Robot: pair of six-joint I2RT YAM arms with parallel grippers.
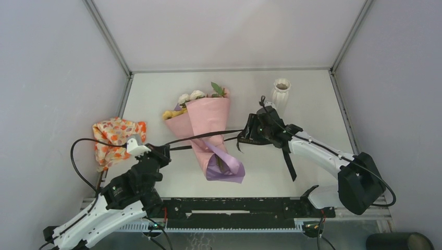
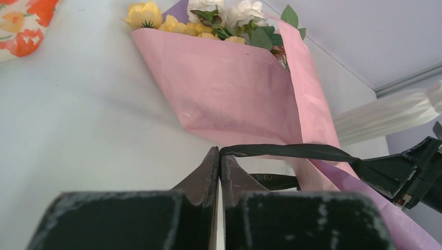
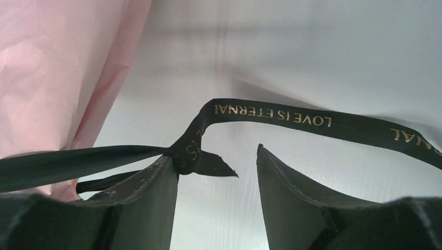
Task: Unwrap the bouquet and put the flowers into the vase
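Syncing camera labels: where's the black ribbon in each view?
Top external: black ribbon runs across the bouquet, centre.
Left wrist: ribbon centre-right, pinched by the left gripper.
Right wrist: ribbon arcs across the middle, gold lettering.
Shared landmark: pink paper.

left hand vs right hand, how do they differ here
The left hand is shut, pinching the black ribbon; the right hand is open, the ribbon looped around one finger. The left hand sits left of the bouquet, by the orange cloth; the right hand sits right of it, nearer the vase. Both are at the same ribbon, which runs between them.
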